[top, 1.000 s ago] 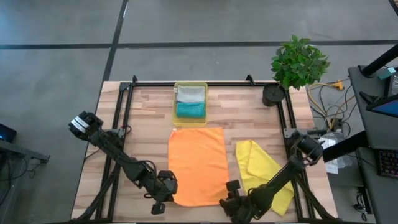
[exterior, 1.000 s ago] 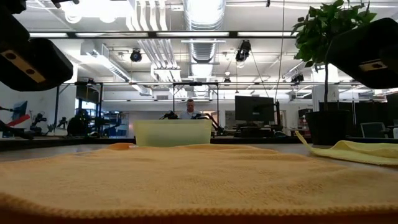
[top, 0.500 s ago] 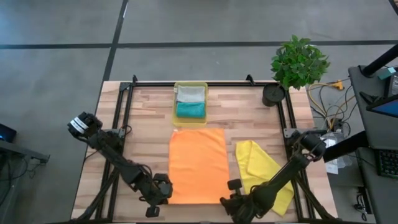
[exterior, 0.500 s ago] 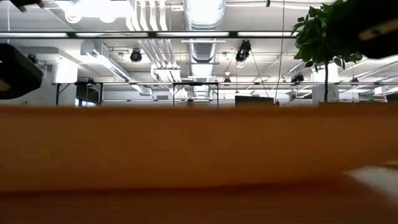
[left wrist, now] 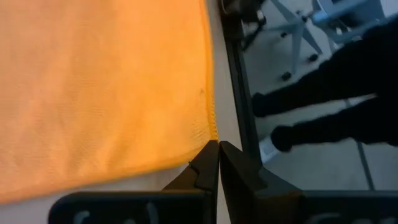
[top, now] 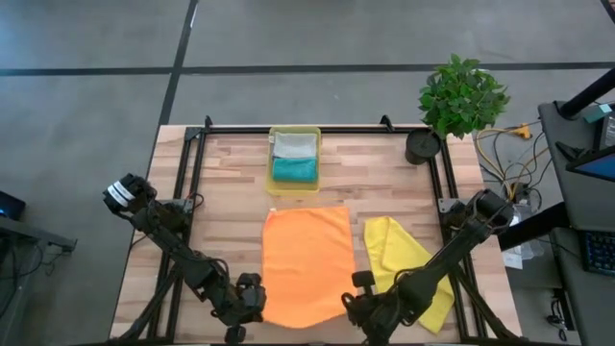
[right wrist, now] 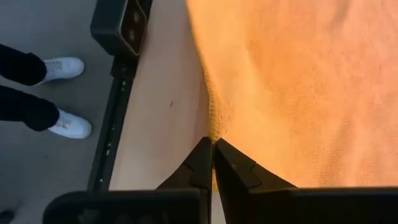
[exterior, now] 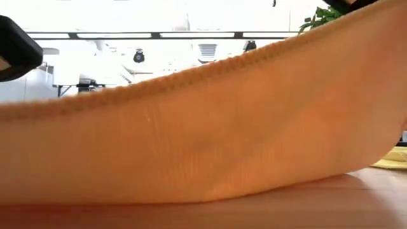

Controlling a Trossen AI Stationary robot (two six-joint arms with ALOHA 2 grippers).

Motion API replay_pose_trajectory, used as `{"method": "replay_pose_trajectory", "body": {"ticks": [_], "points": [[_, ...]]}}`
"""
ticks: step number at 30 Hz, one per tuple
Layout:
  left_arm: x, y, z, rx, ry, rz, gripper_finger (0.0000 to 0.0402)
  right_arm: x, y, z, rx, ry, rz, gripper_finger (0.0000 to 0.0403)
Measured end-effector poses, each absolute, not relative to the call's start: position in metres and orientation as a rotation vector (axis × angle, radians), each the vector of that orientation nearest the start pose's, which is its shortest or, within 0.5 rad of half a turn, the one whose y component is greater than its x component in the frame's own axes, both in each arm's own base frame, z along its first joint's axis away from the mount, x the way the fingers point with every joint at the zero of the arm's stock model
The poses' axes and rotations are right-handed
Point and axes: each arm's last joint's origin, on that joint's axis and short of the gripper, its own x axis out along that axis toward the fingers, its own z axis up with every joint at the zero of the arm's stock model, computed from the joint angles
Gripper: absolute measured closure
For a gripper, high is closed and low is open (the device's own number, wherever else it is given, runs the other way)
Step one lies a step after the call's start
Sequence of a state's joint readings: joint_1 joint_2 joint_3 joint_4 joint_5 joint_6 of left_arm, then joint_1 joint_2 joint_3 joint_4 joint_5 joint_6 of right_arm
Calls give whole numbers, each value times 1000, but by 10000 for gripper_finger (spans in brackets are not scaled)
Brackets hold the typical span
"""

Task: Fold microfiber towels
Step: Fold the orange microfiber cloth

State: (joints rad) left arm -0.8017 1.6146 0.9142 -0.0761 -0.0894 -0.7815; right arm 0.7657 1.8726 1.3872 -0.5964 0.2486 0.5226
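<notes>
The orange towel (top: pixel 307 259) lies spread at the table's middle, its far part flat on the wood and its near edge (exterior: pixel 191 83) raised. My left gripper (top: pixel 256 300) is shut at its near left corner. My right gripper (top: pixel 354 296) is shut at its near right corner. The yellow towel (top: pixel 404 264) lies crumpled to the right, flat on the table. A grey towel (top: pixel 294 145) and a teal towel (top: pixel 294 169) lie folded in the yellow tray (top: pixel 272 159) at the far side. My left gripper pinches the orange towel's near left corner (left wrist: pixel 210 135) between its two fingers, slanting down from the near side. That corner is lifted off the table. My right gripper pinches the near right corner (right wrist: pixel 214 129) between its two fingers, slanting down from the near side. This corner hangs higher than the left one, and the cloth slopes down to the table behind it.
A potted plant (top: pixel 461 96) and a dark round base (top: pixel 421 146) stand at the far right corner. Black frame rails (top: pixel 192 183) run along the table's sides. A person's legs and white shoes (right wrist: pixel 62 93) show beside the table's near edge.
The orange towel lay flat a second ago; its near edge has been lifted off the table and now stands higher on the right. My right gripper has risen with the near right corner. My left gripper has shifted a little toward the table's near left.
</notes>
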Motion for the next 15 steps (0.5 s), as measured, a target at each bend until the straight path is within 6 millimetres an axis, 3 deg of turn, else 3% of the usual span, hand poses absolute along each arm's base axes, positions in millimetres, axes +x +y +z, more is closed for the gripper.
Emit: {"method": "replay_pose_trajectory", "body": {"ticks": [15], "points": [[220, -218, 196, -316, 914, -197, 401, 292, 232, 203, -88, 1164, 127, 394]]}}
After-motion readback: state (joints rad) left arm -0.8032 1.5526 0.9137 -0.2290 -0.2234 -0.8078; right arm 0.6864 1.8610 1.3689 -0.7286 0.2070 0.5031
